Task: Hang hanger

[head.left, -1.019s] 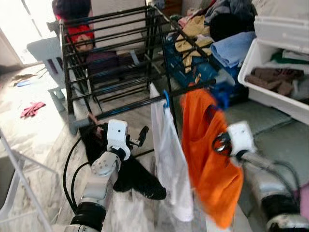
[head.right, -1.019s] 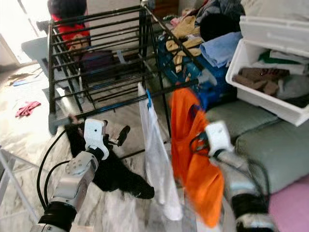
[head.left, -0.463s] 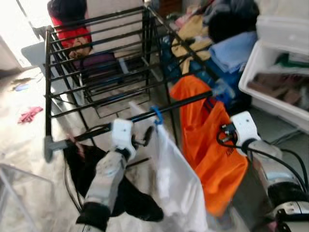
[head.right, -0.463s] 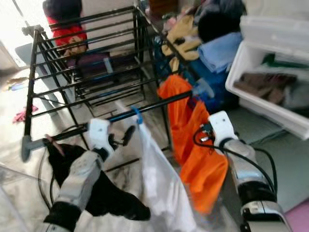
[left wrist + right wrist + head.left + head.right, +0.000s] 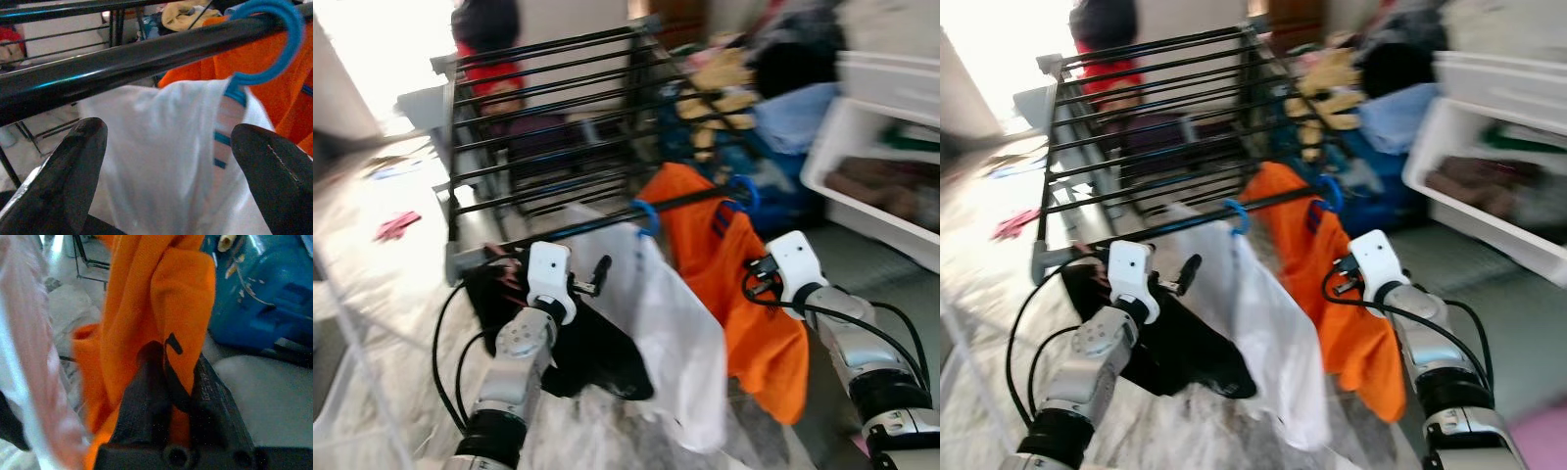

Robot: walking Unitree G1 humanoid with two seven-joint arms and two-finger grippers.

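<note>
A black drying rack [image 5: 548, 108] stands before me. On its front rail [image 5: 122, 61] a blue hanger hook [image 5: 649, 215] carries a white shirt [image 5: 680, 333]. Beside it an orange shirt [image 5: 729, 274] hangs under a second blue hook [image 5: 744, 191] at the rail. My left gripper [image 5: 595, 279] is open just short of the rail, its fingers [image 5: 73, 171] spread either side of the white shirt [image 5: 166, 161]. My right gripper [image 5: 178, 391] is shut on a fold of the orange shirt [image 5: 142, 308], low on its right side.
A black garment [image 5: 592, 357] droops from the rail's left end behind my left arm. White bins [image 5: 876, 166] of clothes and a heap of laundry [image 5: 773, 88] lie to the right. A red cloth [image 5: 396, 225] lies on the floor at left.
The camera has swung, so the whole scene shifted. The white shirt has billowed out to the left. My right gripper still holds the orange shirt, at about the same height.
</note>
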